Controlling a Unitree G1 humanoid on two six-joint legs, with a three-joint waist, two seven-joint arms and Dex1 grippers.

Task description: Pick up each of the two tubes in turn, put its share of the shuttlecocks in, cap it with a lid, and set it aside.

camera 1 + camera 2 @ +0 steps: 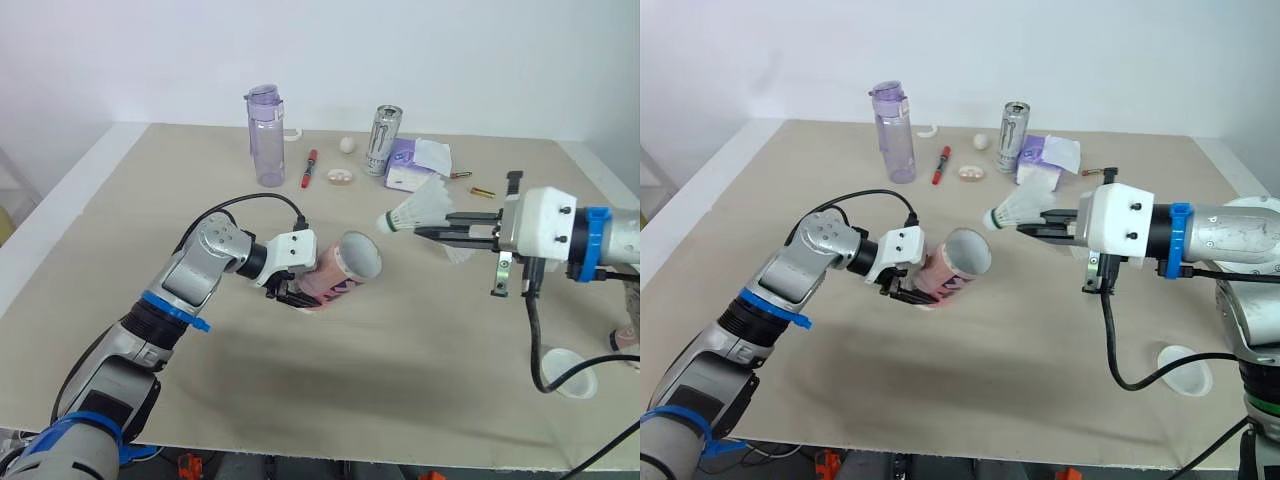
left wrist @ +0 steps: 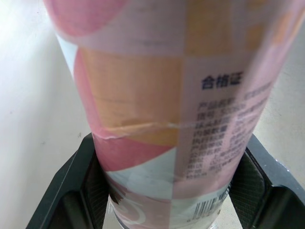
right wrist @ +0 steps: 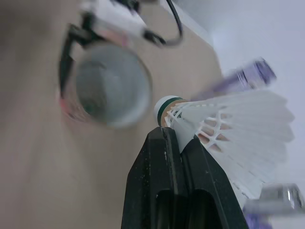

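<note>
Got the pink patterned tube right in the middle of the frame, tipped on a slant with its open mouth facing the right side. Clamped near its base between the black fingers of the left gripper, snug against both sides. Can't tell whether it's touching the table or lifted just off it.

Just right of the mouth and a bit higher, a white shuttlecock, cork end aimed at the tube, close but not in. Pinched at the feather skirt just behind the cork by the right gripper, fingers squeezed almost together on it.

Down in the lower right corner, a white lid lying on the table, well apart from the tube.

Along the top of the frame: a purple water bottle, a red pen, a small white ball, a silver can and a purple tissue pack, all well away from both grippers.
</note>
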